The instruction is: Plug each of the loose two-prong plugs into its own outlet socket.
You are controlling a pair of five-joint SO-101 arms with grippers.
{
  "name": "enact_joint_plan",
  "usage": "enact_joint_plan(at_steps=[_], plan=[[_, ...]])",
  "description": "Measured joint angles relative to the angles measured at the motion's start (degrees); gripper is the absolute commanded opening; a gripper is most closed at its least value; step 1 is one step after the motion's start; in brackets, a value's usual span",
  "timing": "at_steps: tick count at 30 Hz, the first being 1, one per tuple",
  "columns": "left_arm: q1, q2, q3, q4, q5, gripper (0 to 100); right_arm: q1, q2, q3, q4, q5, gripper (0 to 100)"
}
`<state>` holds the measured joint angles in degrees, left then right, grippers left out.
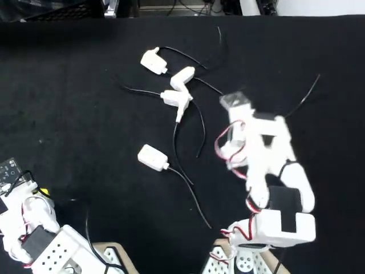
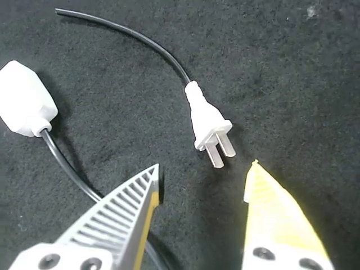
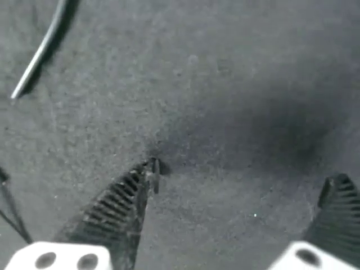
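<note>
Hanging open in the left wrist view, the left pincer (image 2: 205, 165) shows one grey ribbed finger (image 2: 118, 211) and one yellow finger (image 2: 275, 214) above the black bench (image 2: 292, 67). A loose two-prong plug (image 2: 209, 121) lies just ahead of the gap. Its prongs point back toward the fingertips, slightly toward the yellow side. Its long axis runs nearly along the pincer's reach, so closing across the white body should need little turning. A white socket (image 2: 25, 107) rests off the grey finger's side, apart from the plug, and its cable (image 2: 67, 166) passes under that finger.

In the high view, white cable pieces (image 1: 174, 97) gather mid-bench toward the far edge, with an outstretched arm (image 1: 265, 154) beside them.

In the right wrist view, the right pincer (image 3: 244, 171) gapes over bare cloth, so the left seems nearer the plug.
</note>
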<state>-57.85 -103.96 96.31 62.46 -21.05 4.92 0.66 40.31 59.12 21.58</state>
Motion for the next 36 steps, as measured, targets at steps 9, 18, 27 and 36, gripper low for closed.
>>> enact_joint_plan(at_steps=[9,18,27,36], plan=[[-0.09,8.44,-9.85,5.71,2.37,25,-0.70,-3.25,4.31,-3.96,-3.34,44.4],[0.00,46.51,-30.07,-1.49,8.62,25,-0.70,-3.25,4.48,-3.96,-3.43,44.4],[4.48,89.41,-51.60,-4.66,17.93,25,-0.70,-3.25,4.48,-4.13,-3.34,44.4],[5.19,109.89,-66.20,-4.40,20.75,14,-0.70,-3.25,4.48,-4.13,-3.34,44.4]])
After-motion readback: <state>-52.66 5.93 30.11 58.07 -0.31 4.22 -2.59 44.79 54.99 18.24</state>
